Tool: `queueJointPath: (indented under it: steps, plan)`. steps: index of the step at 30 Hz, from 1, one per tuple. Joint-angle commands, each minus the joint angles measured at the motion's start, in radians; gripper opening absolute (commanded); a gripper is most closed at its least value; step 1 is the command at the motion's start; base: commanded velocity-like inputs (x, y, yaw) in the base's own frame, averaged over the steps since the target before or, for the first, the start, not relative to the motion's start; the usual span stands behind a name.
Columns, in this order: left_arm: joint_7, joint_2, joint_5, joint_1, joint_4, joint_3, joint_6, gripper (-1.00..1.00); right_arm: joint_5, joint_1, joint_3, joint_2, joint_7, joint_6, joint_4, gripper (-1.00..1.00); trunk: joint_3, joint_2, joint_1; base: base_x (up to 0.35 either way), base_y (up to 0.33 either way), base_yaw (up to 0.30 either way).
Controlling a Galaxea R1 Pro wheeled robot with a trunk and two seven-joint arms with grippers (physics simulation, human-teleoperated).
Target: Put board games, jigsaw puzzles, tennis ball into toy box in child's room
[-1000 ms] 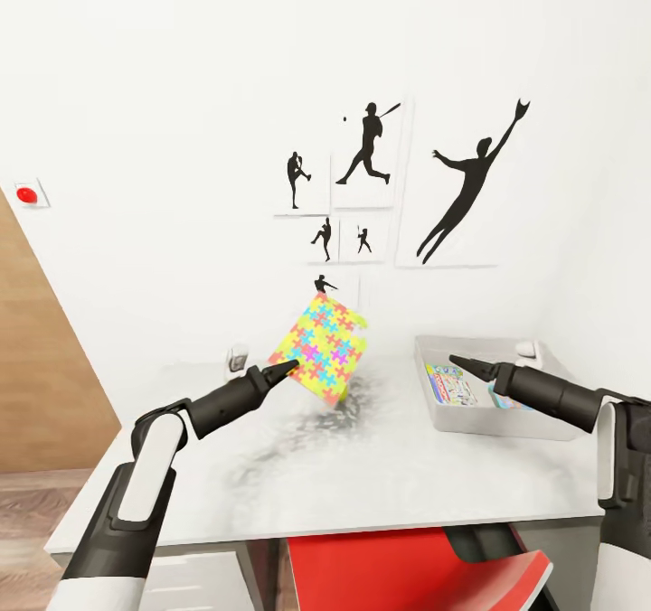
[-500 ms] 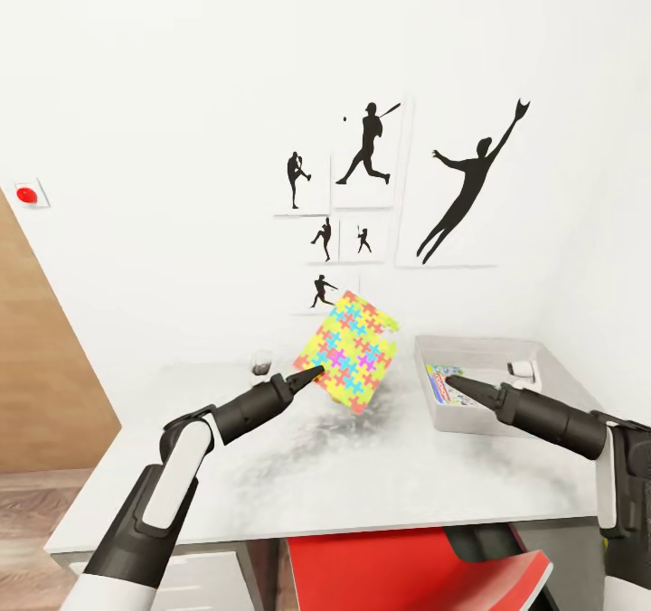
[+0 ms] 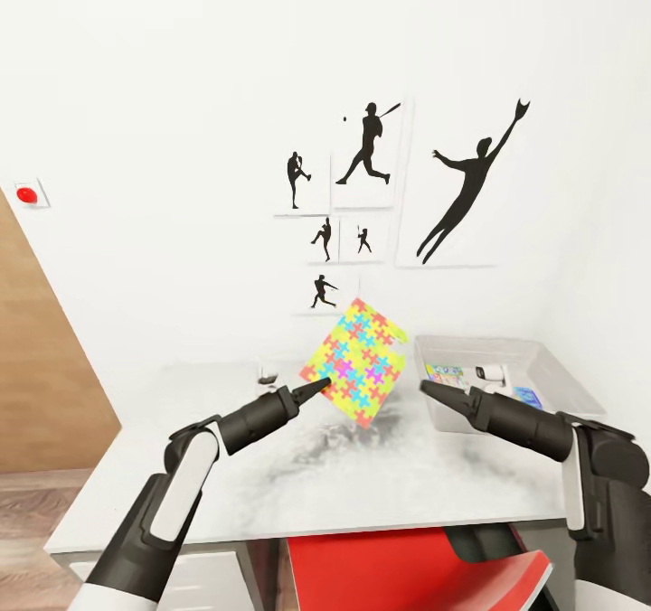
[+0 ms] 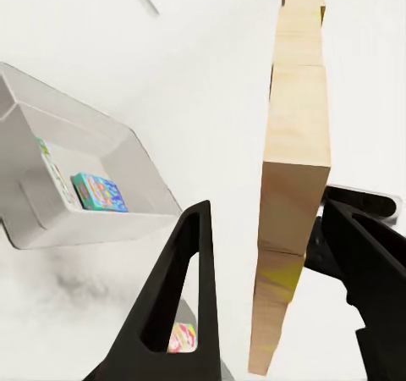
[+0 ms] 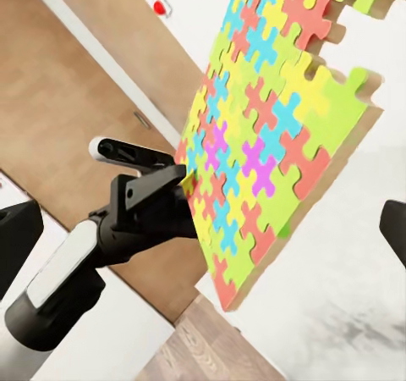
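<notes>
Up against the white wall (image 3: pixel 181 96), hung with black silhouette pictures (image 3: pixel 461 186) of ball players, stands the counter (image 3: pixel 271 484), its pale grey top smudged dark in the middle. A red chair (image 3: pixel 407 570) is pushed in at its near edge, and a wooden door (image 3: pixel 45 358) shows off to the left.

On the counter's right side sits the toy box (image 3: pixel 561 380), a shallow grey bin with sloping walls. Inside it lie a board game (image 3: pixel 443 373) with a white printed lid and a smaller blue box (image 3: pixel 527 400); the left wrist view shows both resting on the bin's floor.

The left gripper (image 3: pixel 318 386) holds a puzzle (image 3: pixel 354 362) up in the air above the middle of the counter, just left of the toy box. The sheet is tilted on one corner, its bright yellow, pink, blue and orange face turned toward me. The fingers (image 4: pixel 182 296) stand either side of the sheet's thin tan edge, closed onto its lower left corner.

The right gripper (image 3: pixel 429 389) hangs low over the counter, just beside the puzzle and at the toy box's near left corner. Its fingers come to a narrow point, and I cannot tell whether they are parted. They hold nothing.
</notes>
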Motion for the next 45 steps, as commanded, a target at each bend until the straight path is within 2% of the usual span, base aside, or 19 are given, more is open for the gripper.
queueJointPath:
  steps: [1,11,18,23,29,45]
  plan:
    - [-0.002,-0.001,0.002,0.0,0.001,0.0,0.006,-1.0,0.005,-0.001,0.001,0.001,0.007,0.011,0.0,1.0,-0.002,-0.002,0.001,0.0,0.0,0.0]
    - [-0.044,-0.006,-0.007,0.001,0.026,-0.003,0.0,-1.0,0.007,-0.001,0.008,0.004,0.007,0.011,0.0,1.0,-0.002,-0.002,0.001,0.0,0.0,0.0]
    - [-0.054,-0.007,-0.005,0.001,0.045,-0.035,-0.019,-1.0,0.009,-0.001,0.008,0.005,0.008,0.011,0.001,1.0,-0.002,-0.002,0.001,0.0,0.0,0.0]
    - [-0.062,-0.007,-0.001,0.001,0.048,-0.043,-0.022,-1.0,0.009,-0.002,0.007,0.004,0.007,0.011,0.001,1.0,-0.002,-0.002,0.001,0.0,0.0,0.0]
    - [-0.09,-0.007,0.001,0.001,0.049,-0.047,-0.024,-1.0,0.009,-0.003,0.006,0.004,0.006,0.01,0.002,1.0,-0.002,-0.002,0.001,0.0,0.0,0.0]
    - [-0.108,-0.013,0.002,0.003,0.041,-0.051,-0.026,-1.0,0.007,-0.002,0.007,0.005,0.006,0.01,0.002,1.0,-0.002,-0.002,0.001,0.0,0.0,0.0]
